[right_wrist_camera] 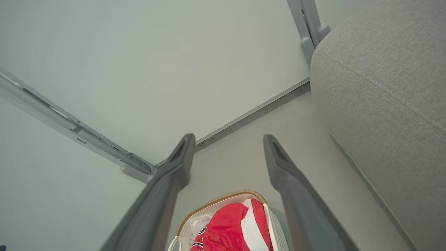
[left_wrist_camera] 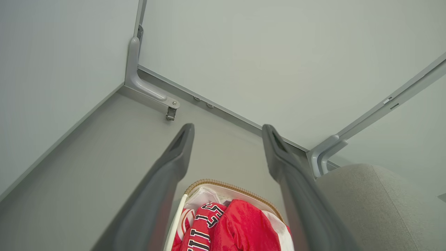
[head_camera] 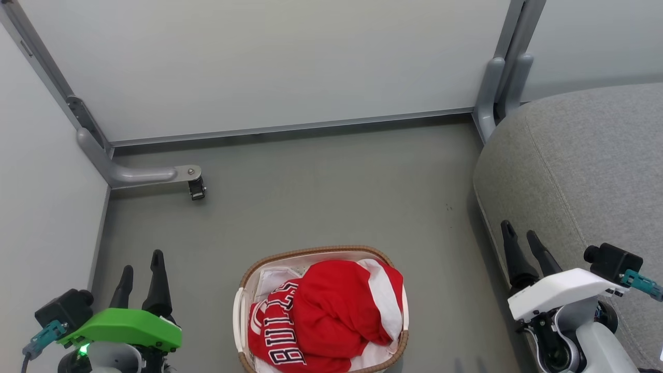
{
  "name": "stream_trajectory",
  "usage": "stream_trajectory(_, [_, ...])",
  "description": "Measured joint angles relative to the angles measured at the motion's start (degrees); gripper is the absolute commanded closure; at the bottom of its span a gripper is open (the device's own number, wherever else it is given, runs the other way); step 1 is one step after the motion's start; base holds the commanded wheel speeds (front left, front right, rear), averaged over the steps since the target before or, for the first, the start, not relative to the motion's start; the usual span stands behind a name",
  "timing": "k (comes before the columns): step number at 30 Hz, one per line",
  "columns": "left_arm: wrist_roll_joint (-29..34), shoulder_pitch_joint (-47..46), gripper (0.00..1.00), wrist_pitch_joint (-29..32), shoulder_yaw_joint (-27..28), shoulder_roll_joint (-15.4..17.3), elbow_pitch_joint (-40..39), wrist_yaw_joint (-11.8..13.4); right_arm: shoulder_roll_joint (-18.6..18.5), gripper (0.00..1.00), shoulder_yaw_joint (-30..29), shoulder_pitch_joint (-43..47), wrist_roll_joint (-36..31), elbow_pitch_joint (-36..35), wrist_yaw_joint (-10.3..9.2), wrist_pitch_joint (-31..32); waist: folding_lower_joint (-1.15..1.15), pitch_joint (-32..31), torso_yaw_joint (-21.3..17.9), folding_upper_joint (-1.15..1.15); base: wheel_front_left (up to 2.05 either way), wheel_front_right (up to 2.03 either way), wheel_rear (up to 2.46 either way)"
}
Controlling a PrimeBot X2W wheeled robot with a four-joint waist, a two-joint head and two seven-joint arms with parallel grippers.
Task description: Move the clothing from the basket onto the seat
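Left gripper [head_camera: 142,261]: two long dark tapered fingers [head_camera: 157,285], glossy green wrist cover [head_camera: 124,326], small green light [head_camera: 83,350] beneath. Right gripper [head_camera: 520,229]: same dark fingers, white wrist cover [head_camera: 562,292], pale grey forearm [head_camera: 606,348]. Each wrist: black boxy camera [head_camera: 65,306], teal connector [head_camera: 44,333]. Thin dark cable [head_camera: 23,362] at left.

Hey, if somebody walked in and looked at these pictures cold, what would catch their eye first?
The bright red clothing, BULLS lettering showing, heaped in the basket on the grey floor at the bottom middle of the head view. Next, the big grey seat along the right edge. The left gripper and right gripper hang open on either side of the basket, holding nothing.
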Motion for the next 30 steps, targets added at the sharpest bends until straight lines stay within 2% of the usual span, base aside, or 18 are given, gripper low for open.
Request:
stream_trajectory(15, [9.73, 0.18, 0.00, -2.40, -1.57, 0.78, 0.77, 1.42, -0.32, 0.00, 1.44, -0.70, -11.12, 2.75, 0.00, -2.50, 0.00, -0.06, -0.35, 0.00, 0.00, 0.00, 0.00])
stream_trajectory(30, [17.93, 1.35, 0.00, -4.68, -0.99, 0.75, 0.16, 1.44, 0.65, 0.00, 0.55, -0.69, -19.26, 4.23, 0.01, -4.75, 0.00, 0.18, -0.41, 0.00, 0.00, 0.00, 0.00])
